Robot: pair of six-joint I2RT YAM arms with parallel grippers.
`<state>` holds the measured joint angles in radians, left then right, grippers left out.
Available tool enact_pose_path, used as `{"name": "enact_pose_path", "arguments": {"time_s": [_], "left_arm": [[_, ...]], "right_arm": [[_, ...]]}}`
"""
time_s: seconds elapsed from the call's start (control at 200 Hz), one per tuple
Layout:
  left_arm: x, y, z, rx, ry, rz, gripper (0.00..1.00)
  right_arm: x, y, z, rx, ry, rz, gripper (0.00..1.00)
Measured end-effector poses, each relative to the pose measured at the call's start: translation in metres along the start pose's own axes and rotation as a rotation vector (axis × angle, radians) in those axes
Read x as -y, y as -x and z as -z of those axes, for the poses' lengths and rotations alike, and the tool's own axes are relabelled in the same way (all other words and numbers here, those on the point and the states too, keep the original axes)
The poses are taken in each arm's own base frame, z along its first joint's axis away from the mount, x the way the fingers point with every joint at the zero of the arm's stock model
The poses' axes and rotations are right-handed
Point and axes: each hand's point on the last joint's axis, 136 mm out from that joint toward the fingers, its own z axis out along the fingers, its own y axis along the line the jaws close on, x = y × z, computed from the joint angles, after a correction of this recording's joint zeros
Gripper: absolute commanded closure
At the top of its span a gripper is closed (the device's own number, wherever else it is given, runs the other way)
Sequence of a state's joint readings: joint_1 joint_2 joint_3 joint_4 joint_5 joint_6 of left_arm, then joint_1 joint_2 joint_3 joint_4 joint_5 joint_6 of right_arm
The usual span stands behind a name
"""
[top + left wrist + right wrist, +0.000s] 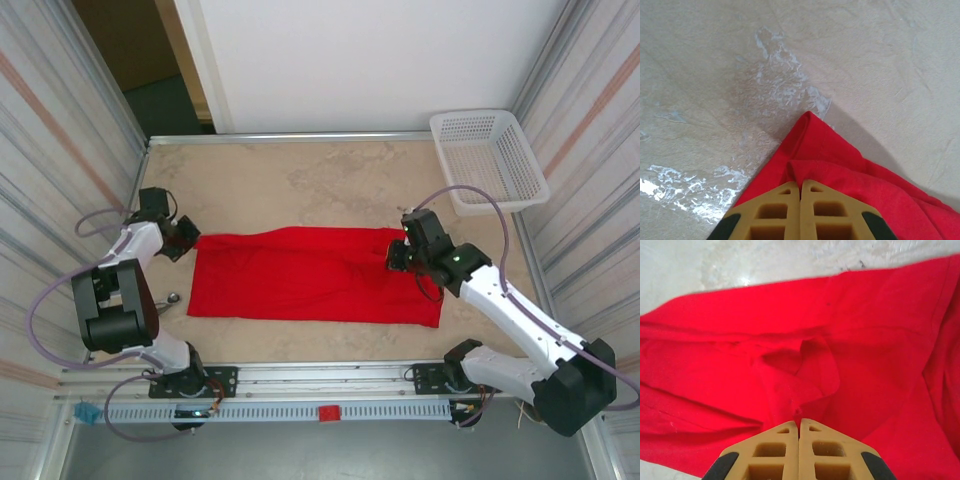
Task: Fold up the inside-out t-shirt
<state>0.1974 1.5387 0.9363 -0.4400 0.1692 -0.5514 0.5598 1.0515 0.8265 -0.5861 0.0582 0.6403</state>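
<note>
The red t-shirt [300, 285] lies flattened as a long band on the mottled beige table [300, 185], well apart from the white mesh basket [472, 114], on its arm-base side. Left gripper [186, 238]: jaws together, nipping the shirt corner farthest from the basket. Right gripper [398, 256]: jaws together, empty, above a puckered ridge of cloth at the end nearest the basket. Judgement: a fold is in hand. Both ends should rise level and travel together, with the cloth taut, so edges meet squarely. The fabric is soft, matte and creased; thin layers may slip from a shallow pinch.
</note>
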Motion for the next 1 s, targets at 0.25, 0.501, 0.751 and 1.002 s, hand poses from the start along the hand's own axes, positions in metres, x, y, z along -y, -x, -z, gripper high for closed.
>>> {"name": "enact_pose_path", "arguments": {"time_s": [0.25,0.501,0.751,1.002], "left_arm": [[-0.008,-0.012,-0.007,-0.034,0.014,0.025,1.00],[-0.010,-0.014,-0.011,-0.044,0.024,0.031,1.00],[-0.010,-0.014,-0.011,-0.045,0.024,0.035,1.00],[-0.010,-0.014,-0.011,-0.044,0.024,0.035,1.00]], "right_arm": [[0.017,-0.016,-0.004,-0.027,-0.086,-0.046,0.46],[0.008,-0.003,-0.026,-0.059,-0.117,-0.011,0.46],[-0.002,0.003,-0.090,-0.174,-0.152,0.093,0.52],[0.007,-0.014,-0.121,-0.256,-0.195,0.124,0.57]]}}
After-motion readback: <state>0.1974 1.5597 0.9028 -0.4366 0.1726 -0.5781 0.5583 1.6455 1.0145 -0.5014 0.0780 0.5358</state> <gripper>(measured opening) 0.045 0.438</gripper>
